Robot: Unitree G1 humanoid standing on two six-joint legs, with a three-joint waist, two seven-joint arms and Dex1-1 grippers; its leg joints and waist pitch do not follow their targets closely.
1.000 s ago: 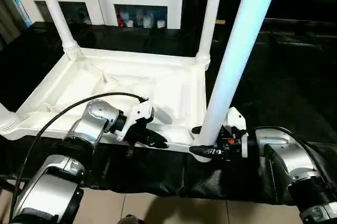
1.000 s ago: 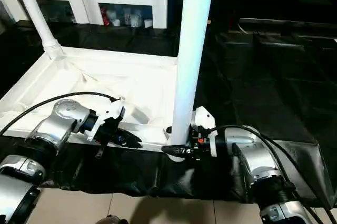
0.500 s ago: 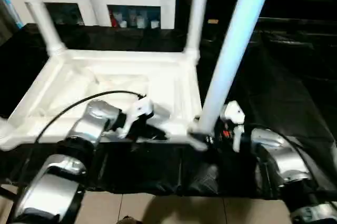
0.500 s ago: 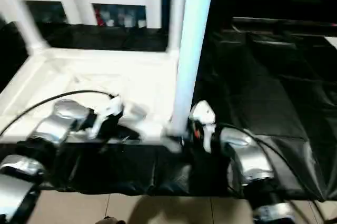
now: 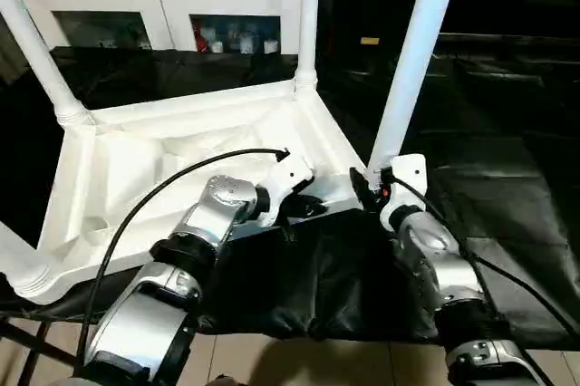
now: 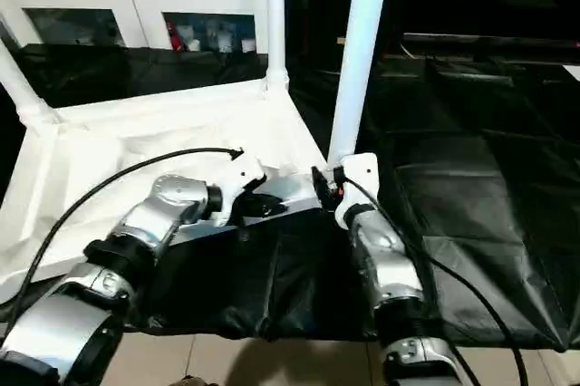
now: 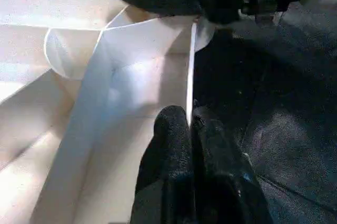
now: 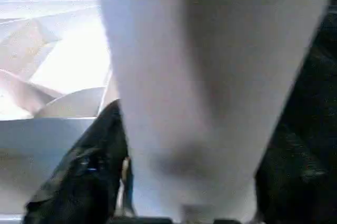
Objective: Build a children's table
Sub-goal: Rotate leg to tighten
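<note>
The children's table [image 5: 163, 155] lies upside down on the black sheet, ribbed underside up. Three of its white legs stand in the corner sockets: far left [image 5: 36, 55], far right [image 5: 310, 14] and near left [image 5: 11, 255]. A fourth leg [image 5: 412, 60] rises at the near-right corner. My right gripper [image 5: 367, 185] is shut on this leg's base; in the right wrist view the leg [image 8: 200, 77] sits between the black fingers [image 8: 89, 171]. My left gripper [image 5: 304, 207] is shut on the table's near rim, pinching the thin edge [image 7: 189, 66] close to that corner.
A white glass-door cabinet [image 5: 172, 5] stands behind the work table. The black sheet [image 5: 507, 178] stretches to the right. A black cable [image 5: 154, 205] arcs over my left forearm. Tiled floor [image 5: 272, 363] lies below the near table edge.
The children's table has swung round on the sheet: its near-right corner moved away from me, and the near rim now slants. Both grippers moved with it and kept their holds.
</note>
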